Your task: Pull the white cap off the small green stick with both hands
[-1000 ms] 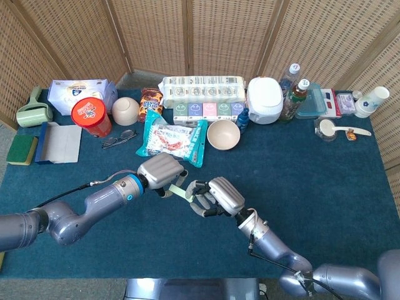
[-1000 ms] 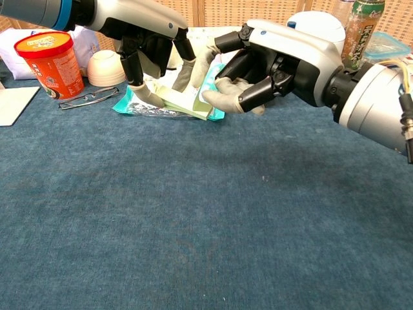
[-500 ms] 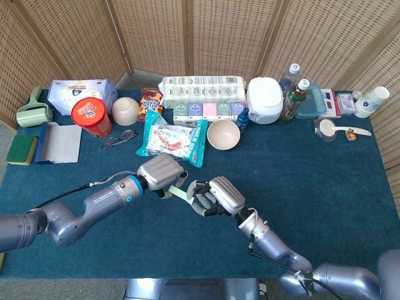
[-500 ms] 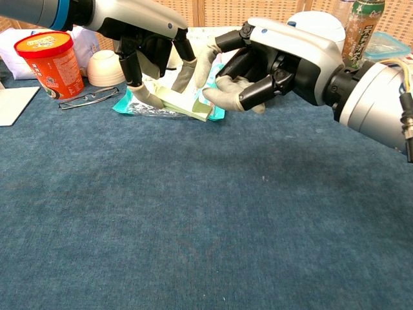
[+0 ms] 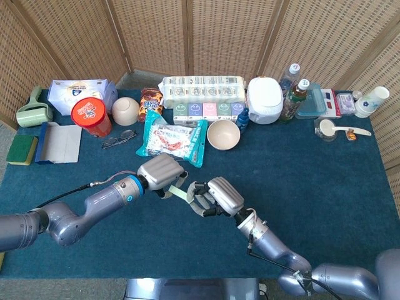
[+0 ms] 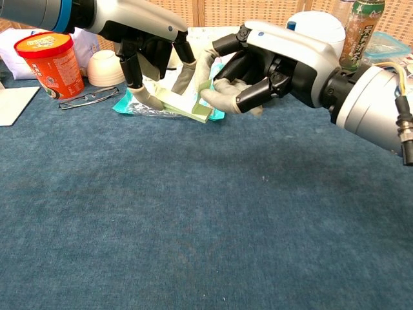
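The small pale green stick (image 6: 184,106) hangs above the blue table cloth, tilted down to the right. My left hand (image 6: 145,48) grips its left part from above with curled fingers. My right hand (image 6: 258,68) reaches in from the right, its thumb (image 6: 222,100) and a finger pinching the stick's right end. In the head view the stick (image 5: 180,192) bridges the left hand (image 5: 161,172) and the right hand (image 5: 214,197) near the table's front middle. I cannot make out the white cap; the fingers hide the stick's left end.
A teal snack bag (image 5: 172,139) lies just behind the hands, with glasses (image 5: 119,137), a red cup (image 5: 90,115) and two bowls (image 5: 223,134) beyond. Bottles (image 5: 295,94), a white pot (image 5: 265,100) and boxes line the back edge.
My right hand has shifted slightly left, closing its thumb and finger onto the stick's right end. The left hand and stick have barely moved.
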{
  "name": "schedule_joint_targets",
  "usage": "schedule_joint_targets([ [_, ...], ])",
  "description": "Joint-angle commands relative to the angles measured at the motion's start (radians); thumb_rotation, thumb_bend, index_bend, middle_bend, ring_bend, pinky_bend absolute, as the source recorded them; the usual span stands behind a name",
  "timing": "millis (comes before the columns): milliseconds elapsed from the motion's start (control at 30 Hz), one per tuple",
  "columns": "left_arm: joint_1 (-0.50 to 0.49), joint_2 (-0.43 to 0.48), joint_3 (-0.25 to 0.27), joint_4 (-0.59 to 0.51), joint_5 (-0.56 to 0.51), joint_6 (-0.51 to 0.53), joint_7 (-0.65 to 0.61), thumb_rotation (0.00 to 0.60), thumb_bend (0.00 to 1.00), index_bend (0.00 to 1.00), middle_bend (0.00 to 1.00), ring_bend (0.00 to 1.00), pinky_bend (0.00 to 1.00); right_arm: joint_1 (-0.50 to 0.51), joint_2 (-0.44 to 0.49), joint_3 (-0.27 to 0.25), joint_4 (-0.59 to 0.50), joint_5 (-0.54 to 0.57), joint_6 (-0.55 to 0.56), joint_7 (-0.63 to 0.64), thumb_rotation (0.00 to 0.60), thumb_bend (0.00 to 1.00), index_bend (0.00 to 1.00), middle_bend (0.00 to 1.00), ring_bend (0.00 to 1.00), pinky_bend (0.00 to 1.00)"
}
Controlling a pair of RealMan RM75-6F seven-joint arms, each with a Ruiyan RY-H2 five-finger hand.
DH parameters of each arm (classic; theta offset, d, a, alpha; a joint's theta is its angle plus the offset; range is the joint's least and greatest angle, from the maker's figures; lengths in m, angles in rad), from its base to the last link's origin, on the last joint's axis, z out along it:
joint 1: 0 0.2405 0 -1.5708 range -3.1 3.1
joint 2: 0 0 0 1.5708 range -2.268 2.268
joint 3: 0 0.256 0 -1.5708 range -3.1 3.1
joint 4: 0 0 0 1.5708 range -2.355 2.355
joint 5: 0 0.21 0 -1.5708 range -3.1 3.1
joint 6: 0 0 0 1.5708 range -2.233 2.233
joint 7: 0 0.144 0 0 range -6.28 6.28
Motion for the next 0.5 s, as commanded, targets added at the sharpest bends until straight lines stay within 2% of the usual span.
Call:
schedule_joint_targets([
  [33, 0.000, 0.000, 0.002, 0.002, 0.000, -0.001, 0.001, 0.600, 0.40, 0.73, 1.00, 1.00, 1.00, 0.000, -0.001, 0.000, 0.001, 0.000, 0.000, -0.001, 0.600, 0.45, 0.56, 0.90, 0.97, 0.79],
  [500, -0.002, -0.003, 0.002, 0.008, 0.003, -0.001, -0.005, 0.600, 0.40, 0.73, 1.00, 1.00, 1.00, 0.002, -0.007, 0.000, 0.004, 0.001, 0.001, -0.004, 0.600, 0.49, 0.61, 0.92, 0.97, 0.79],
])
